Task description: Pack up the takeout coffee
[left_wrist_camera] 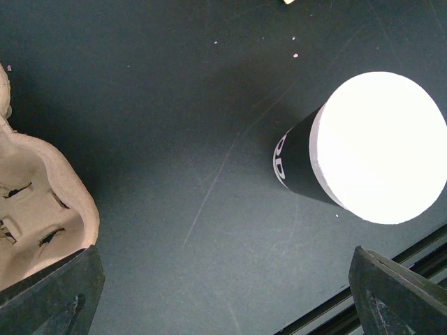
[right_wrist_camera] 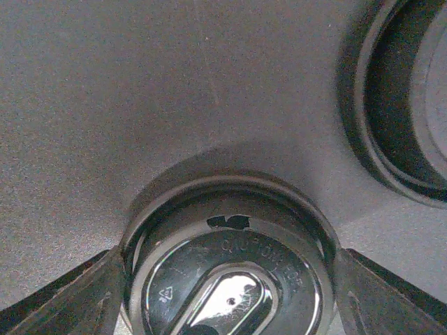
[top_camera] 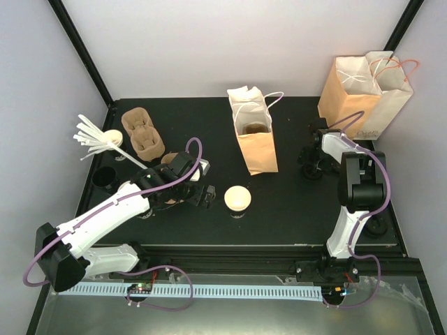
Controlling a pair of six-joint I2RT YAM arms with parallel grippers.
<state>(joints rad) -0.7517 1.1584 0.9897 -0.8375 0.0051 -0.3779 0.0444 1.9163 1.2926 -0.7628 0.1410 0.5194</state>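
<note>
Desk: flat, matt black, finely scratched and speckled with pale crumbs.
Left arm: white shells, black joints, a purple cable looped over it. It lies low and stretched, ending to the near left of the middle bag.
Right arm: same build. It stands upright to the right of the middle bag, with the wrist bent down to the desk.
Far bags: one kraft brown and one white, both creased paper, upright far right of the middle bag.
Middle bag: kraft paper, rectangular, mouth open upward, with twisted white handles.
Cup carriers: tan moulded pulp with rounded wells and a rough surface, left of the middle bag.
Takeout coffee cup: round, upright, with a black wall, white lettering and a pale cream top. It stands on the desk just near-left of the middle bag, touched by neither hand.
Black plastic lid: glossy and round, embossed "CAUTION HOT", on the desk right of the middle bag.
Second lid: dark ringed rim, just beside the first.
Left hand: fingers spread wide, nothing between them, poised between the carriers and the cup.
Right hand: fingers straddle the glossy lid, close against its rim. Whether they clamp it cannot be told.
</note>
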